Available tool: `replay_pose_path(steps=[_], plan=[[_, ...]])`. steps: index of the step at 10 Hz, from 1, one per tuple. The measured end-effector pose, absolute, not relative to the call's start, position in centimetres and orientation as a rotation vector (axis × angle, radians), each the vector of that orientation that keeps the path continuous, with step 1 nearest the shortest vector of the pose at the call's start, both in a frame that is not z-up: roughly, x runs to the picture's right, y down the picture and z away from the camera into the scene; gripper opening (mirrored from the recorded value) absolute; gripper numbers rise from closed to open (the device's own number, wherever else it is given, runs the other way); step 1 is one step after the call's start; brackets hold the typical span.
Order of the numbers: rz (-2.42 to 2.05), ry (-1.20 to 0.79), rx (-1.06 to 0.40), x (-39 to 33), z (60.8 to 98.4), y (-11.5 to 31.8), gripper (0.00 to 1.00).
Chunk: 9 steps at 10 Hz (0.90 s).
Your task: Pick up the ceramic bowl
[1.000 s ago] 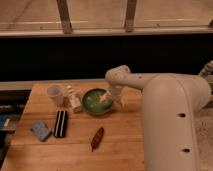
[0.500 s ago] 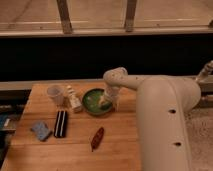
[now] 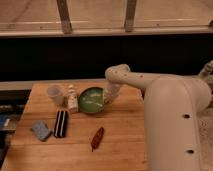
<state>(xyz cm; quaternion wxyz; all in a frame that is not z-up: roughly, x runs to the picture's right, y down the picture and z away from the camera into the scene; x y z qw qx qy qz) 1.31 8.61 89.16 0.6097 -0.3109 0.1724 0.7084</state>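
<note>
The green ceramic bowl (image 3: 91, 100) sits on the wooden table (image 3: 120, 135), round and shallow with a paler inside. My gripper (image 3: 107, 98) is at the bowl's right rim, reaching down from the white arm (image 3: 150, 85) that comes in from the right. The bowl rests on the table. A small translucent plastic cup (image 3: 55, 94) stands to the left of the bowl.
A small white bottle (image 3: 73, 100) stands right beside the bowl's left edge. A black oblong object (image 3: 61, 123), a blue-grey sponge (image 3: 41, 130) and a reddish snack bar (image 3: 97, 138) lie nearer the front. A dark wall and railing run behind the table.
The arm has shifted slightly left, bringing the gripper closer onto the bowl's right rim. The bowl has shifted slightly left and tilted.
</note>
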Motion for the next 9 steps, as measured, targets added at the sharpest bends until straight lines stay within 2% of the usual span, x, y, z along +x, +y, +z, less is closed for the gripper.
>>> replay_pose_path(steps=[3, 9], plan=[[1.696, 0.333, -0.679, 3.0, 87.4, 6.2, 0.0], [1.784, 0.149, -0.511, 5.7, 79.9, -1.1, 0.0]])
